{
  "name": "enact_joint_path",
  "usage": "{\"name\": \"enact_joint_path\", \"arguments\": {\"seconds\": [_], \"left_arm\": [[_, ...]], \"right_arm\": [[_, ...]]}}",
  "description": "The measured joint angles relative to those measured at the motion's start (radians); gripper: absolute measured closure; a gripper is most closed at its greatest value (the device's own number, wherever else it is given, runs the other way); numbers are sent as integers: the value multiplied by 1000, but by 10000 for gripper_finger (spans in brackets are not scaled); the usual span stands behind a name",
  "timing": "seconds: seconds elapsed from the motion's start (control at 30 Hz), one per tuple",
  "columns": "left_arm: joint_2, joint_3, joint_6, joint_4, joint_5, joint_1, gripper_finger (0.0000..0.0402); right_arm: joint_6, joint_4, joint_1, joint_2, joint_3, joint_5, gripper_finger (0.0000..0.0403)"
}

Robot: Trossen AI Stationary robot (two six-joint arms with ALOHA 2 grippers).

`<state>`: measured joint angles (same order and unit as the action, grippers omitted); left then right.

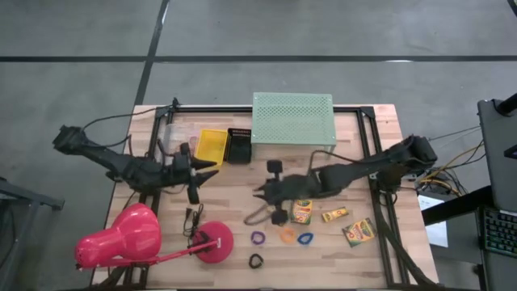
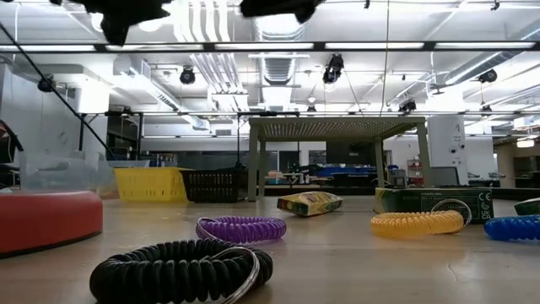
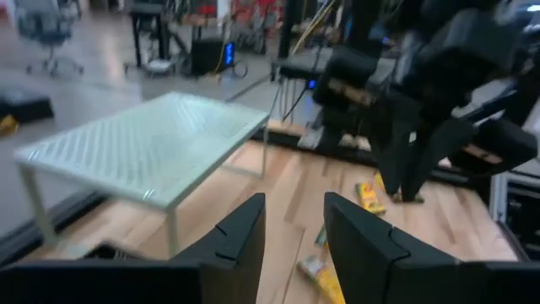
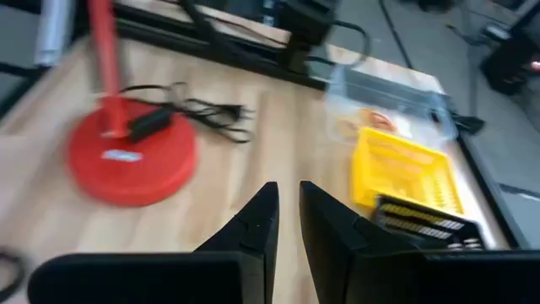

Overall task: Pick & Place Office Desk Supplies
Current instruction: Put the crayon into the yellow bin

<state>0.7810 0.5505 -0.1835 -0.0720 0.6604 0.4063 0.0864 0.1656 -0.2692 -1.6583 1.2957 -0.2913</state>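
Four yellow-and-green crayon boxes [image 1: 302,211] [image 1: 335,215] [image 1: 359,232] lie flat on the wooden table, right of middle. In front of them lie a purple ring [image 1: 258,238], an orange ring [image 1: 287,235], a blue ring [image 1: 305,238] and a black ring [image 1: 256,261]. Tan rubber bands [image 4: 363,125] sit in a clear tray. My left gripper [image 3: 295,211] hangs open and empty above the table's left part, pointing toward the mint shelf. My right gripper [image 4: 289,198] hovers over the table's middle, its fingers close together with nothing seen between them, clear of the boxes.
A mint-green perforated shelf [image 1: 292,119] stands at the far edge. A yellow basket [image 1: 212,146] and a black basket [image 1: 238,145] sit to its left. A pink desk lamp [image 1: 121,238] lies at the near left, its round base [image 1: 214,241] and cord beside the rings.
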Motion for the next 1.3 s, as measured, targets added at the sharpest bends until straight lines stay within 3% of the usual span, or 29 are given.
{"name": "enact_joint_path", "arguments": {"seconds": [0.17, 0.3, 0.4, 0.5, 0.6, 0.73, 0.97, 1.17, 1.3], "left_arm": [[42, 3, 155, -65, 5, 35, 275], [33, 7, 218, -62, 7, 33, 275], [23, 7, 221, -62, 21, 31, 275], [20, 5, 220, -55, 32, 31, 275], [20, 1, 213, -36, 32, 31, 274], [19, 1, 212, -34, 32, 31, 274], [0, 6, 278, -34, 35, 32, 274], [-86, 5, 300, 94, 36, 33, 274], [-145, -44, 331, 61, 29, 35, 274]], "right_arm": [[-33, 59, -70, 62, -44, 1, 355], [-156, 155, -139, 104, -72, -36, 355], [-178, 125, -208, 117, -113, -188, 355], [-87, 51, -272, 117, -191, -396, 355], [-55, 10, -308, 110, -272, -499, 355], [-89, 0, -324, 113, -321, -513, 355], [-119, 5, -324, 128, -294, -513, 355], [-185, 50, -324, 156, -255, -414, 355], [-245, 63, -324, 159, -219, -406, 355]]}}
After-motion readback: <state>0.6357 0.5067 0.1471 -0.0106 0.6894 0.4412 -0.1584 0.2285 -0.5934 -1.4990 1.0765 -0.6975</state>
